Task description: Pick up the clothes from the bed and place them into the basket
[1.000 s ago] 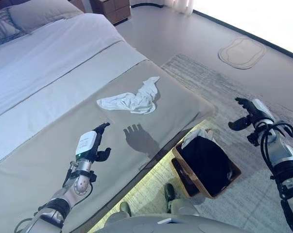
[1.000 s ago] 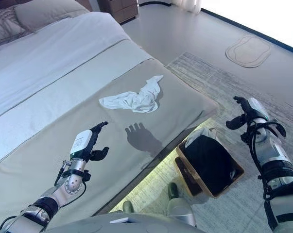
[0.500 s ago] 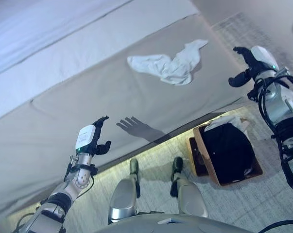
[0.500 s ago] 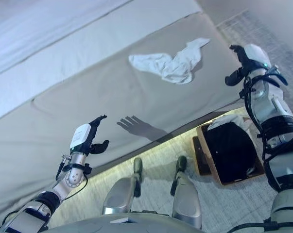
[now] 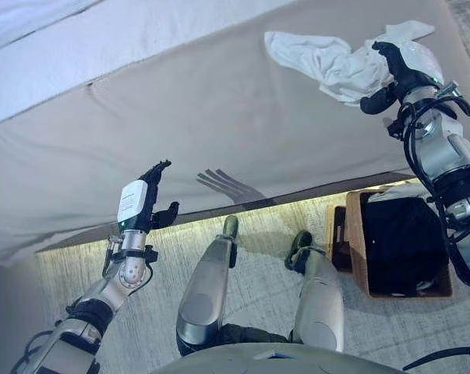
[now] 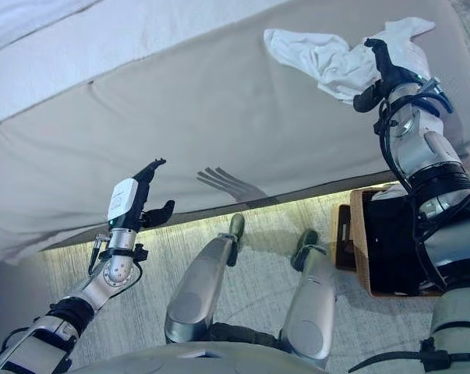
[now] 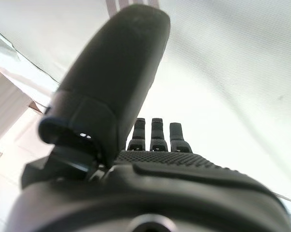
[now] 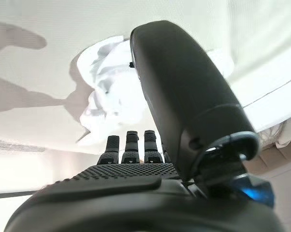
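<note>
On the beige bed (image 5: 219,101), in the left eye view, a crumpled white garment (image 5: 328,62) lies near the foot edge. The right hand (image 5: 398,66) hangs over the garment's right end with fingers straight and thumb spread, holding nothing; whether it touches the cloth cannot be told. The left hand (image 5: 145,204) is raised above the bed's lit lower edge, well apart from the garment, fingers straight and empty. A brown basket (image 5: 358,249) with dark clothes in it stands on the grey rug (image 5: 258,265) beside the bed, under the right arm.

From the right eye view the same layout shows: the garment (image 6: 324,58) on the bed, the right hand (image 6: 384,66) over its end, the left hand (image 6: 137,201) open.

Past the left wrist view's hand (image 7: 155,164) with straight fingers (image 7: 157,133) lies only plain bedding.

Beyond the right wrist view's hand (image 8: 131,179), straight fingers (image 8: 131,145) point at the white garment (image 8: 106,92) on the bed.
</note>
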{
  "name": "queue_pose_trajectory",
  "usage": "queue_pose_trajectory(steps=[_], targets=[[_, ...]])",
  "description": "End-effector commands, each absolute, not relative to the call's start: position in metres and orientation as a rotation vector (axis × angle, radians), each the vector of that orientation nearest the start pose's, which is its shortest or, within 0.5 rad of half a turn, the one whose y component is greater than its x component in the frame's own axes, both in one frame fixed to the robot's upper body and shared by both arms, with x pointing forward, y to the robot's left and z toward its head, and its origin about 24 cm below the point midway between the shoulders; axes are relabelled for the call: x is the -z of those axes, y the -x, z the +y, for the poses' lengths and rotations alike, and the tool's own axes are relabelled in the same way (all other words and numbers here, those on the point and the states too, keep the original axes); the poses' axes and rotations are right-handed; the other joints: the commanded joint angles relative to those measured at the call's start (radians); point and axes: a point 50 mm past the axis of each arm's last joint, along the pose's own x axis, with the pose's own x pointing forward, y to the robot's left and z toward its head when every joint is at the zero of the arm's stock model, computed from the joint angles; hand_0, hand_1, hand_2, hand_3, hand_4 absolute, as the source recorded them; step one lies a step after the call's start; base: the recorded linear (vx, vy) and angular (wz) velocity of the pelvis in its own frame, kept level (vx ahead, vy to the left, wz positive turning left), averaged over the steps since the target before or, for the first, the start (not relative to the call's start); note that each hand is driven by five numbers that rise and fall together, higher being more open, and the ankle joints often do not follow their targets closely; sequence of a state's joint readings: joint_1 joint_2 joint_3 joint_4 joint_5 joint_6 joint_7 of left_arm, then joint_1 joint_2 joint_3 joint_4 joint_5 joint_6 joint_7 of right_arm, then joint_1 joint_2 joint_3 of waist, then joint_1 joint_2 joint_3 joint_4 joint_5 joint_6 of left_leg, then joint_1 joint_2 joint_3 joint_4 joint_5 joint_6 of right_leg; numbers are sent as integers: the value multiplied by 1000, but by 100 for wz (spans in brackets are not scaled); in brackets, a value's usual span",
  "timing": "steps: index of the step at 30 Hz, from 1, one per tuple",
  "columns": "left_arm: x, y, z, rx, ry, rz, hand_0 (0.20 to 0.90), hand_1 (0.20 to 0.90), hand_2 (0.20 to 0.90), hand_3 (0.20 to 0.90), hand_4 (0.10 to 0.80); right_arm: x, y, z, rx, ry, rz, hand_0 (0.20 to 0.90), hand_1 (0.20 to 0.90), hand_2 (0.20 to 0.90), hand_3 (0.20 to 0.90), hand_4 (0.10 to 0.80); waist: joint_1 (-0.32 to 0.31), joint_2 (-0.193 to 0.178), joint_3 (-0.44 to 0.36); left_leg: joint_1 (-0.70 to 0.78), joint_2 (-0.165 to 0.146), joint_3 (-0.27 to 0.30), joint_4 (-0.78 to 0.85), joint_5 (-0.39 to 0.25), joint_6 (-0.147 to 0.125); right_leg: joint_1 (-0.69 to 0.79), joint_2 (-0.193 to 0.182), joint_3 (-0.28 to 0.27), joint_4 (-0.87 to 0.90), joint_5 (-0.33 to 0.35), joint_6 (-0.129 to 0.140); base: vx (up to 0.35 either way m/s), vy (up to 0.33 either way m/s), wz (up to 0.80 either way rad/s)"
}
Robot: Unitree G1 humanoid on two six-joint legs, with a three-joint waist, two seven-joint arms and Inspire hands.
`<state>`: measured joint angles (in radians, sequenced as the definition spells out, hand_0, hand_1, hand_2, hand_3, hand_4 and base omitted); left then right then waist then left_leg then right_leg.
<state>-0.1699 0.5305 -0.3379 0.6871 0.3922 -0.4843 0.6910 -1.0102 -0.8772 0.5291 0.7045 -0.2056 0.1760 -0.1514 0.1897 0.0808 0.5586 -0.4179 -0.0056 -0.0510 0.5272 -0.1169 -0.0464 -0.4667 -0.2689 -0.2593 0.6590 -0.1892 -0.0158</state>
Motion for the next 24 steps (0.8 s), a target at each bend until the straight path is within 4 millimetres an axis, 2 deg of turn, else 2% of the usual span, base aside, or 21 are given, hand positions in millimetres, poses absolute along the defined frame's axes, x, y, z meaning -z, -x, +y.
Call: queue_pose_trajectory(steps=[1,4,5,6,11,15,22,23,24], targets=[[-22,-242,251,-283,-853,-326,900,900,900,900,800,-310,-377,-274,500,1253,-312,900,900,900,900,800,17,18,-39,-89,-57,24,55,-21,40,4,59,-27,131,-95,-56,-22,7,6],[-27,-242,251,-299,-844,-347,900,900,900,900,800,-314,-377,-277,532,1246,-301,900,900,900,900,800,28,23,-39,-140,-65,23,86,-25,49,-44,55,-29,162,-101,-59,-6,-9,6],[-27,-240,252,-303,-839,-353,900,900,900,900,800,-314,-377,-280,549,1240,-287,900,900,900,900,800,34,24,-39,-158,-71,22,122,-62,49,-60,53,-17,196,-135,-52,33,-33,8],[-29,-239,252,-306,-836,-361,900,900,900,900,800,-316,-377,-282,562,1240,-285,900,900,900,900,800,38,26,-39,-181,-74,23,143,-69,52,-82,51,-16,216,-141,-54,44,-37,11],[-41,-238,250,-324,-816,-424,900,900,900,900,800,-329,-375,-296,660,1285,-229,900,900,900,900,800,64,45,-39,-292,-87,29,216,-80,63,-181,50,-29,277,-152,-64,-27,-17,11],[-54,-235,253,-365,-764,-471,900,900,900,900,800,-343,-367,-319,751,1376,-139,900,900,900,900,800,86,62,-39,-394,-88,25,273,-84,78,-294,51,-28,337,-159,-64,-31,-22,7],[-59,-229,254,-345,-759,-488,900,900,900,900,800,-356,-353,-344,828,1404,-37,900,900,900,900,800,93,74,-39,-526,-74,35,333,-77,90,-430,61,-19,398,-155,-63,-41,-26,7],[-59,-228,254,-348,-754,-491,900,900,900,900,800,-357,-352,-346,835,1404,-30,773,773,773,752,652,92,76,-39,-538,-73,34,341,-78,91,-441,61,-17,406,-157,-63,-36,20,0],[-59,-228,254,-353,-752,-492,900,900,900,900,800,-358,-351,-347,843,1398,-30,676,676,676,639,539,90,77,-39,-544,-70,36,343,-79,93,-448,63,-16,411,-157,-63,0,0,0]])
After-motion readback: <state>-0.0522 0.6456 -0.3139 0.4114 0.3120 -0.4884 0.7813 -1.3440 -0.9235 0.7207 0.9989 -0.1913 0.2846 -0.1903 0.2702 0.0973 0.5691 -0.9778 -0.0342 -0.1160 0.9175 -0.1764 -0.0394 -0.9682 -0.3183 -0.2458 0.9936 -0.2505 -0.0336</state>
